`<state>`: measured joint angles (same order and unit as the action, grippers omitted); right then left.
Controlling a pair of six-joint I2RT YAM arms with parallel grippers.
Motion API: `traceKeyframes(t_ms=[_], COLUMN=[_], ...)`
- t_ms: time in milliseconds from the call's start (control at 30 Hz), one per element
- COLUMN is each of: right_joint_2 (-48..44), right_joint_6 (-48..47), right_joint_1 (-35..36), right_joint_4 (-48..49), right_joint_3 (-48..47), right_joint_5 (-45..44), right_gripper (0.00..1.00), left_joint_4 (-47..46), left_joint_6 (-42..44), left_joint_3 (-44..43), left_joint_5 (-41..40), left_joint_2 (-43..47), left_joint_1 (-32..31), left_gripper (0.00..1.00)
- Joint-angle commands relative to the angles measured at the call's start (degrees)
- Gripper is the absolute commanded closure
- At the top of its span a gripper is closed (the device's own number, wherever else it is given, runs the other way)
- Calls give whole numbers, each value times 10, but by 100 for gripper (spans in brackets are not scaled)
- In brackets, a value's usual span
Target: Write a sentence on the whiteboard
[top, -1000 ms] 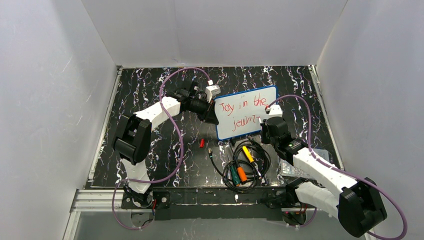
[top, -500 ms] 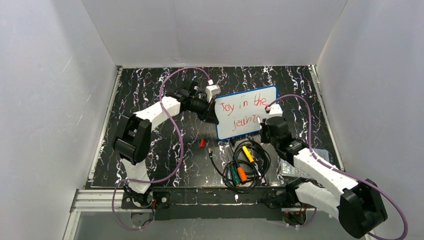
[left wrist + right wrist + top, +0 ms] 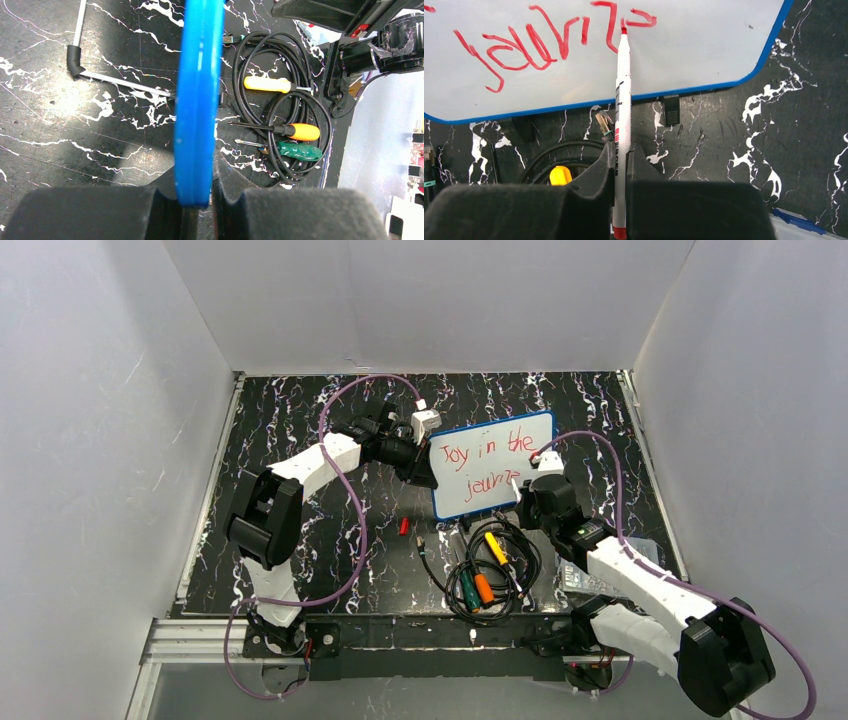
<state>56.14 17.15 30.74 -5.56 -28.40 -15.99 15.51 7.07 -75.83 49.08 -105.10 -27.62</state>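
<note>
The whiteboard [image 3: 462, 502] sits toward the back of the black marbled table [image 3: 300, 420], its left edge clamped between the fingers of the left gripper [image 3: 196, 197], whose camera sees only the blue rim edge-on. The right gripper [image 3: 620, 172] is closed on a red marker [image 3: 622, 100], its tip against the board at the end of the lower line. From above, the sentence [image 3: 487, 462] reads "Joy in the"; the second line reads "journ".
</note>
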Motion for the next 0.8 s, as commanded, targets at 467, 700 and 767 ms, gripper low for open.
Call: traceKeyframes(t_ms=[467,700,767], right_joint_2=[-3,-21,-10], right_joint_6=[23,1,-4], right_joint_1=[4,3,2], right_joint_4=[-29,-4,-1], right_joint_3=[-17,-30,-37], right_joint_5=[-75,-80,-83], right_gripper=[99,99,99], left_joint_4=[7,7,7], left_joint_6=[11,11,10], left_joint_3=[-19,-20,-20], left_joint_5=[22,22,22], left_joint_2=[36,36,36], left_joint_1=[-3,-3,-3], left_gripper=[100,100,100])
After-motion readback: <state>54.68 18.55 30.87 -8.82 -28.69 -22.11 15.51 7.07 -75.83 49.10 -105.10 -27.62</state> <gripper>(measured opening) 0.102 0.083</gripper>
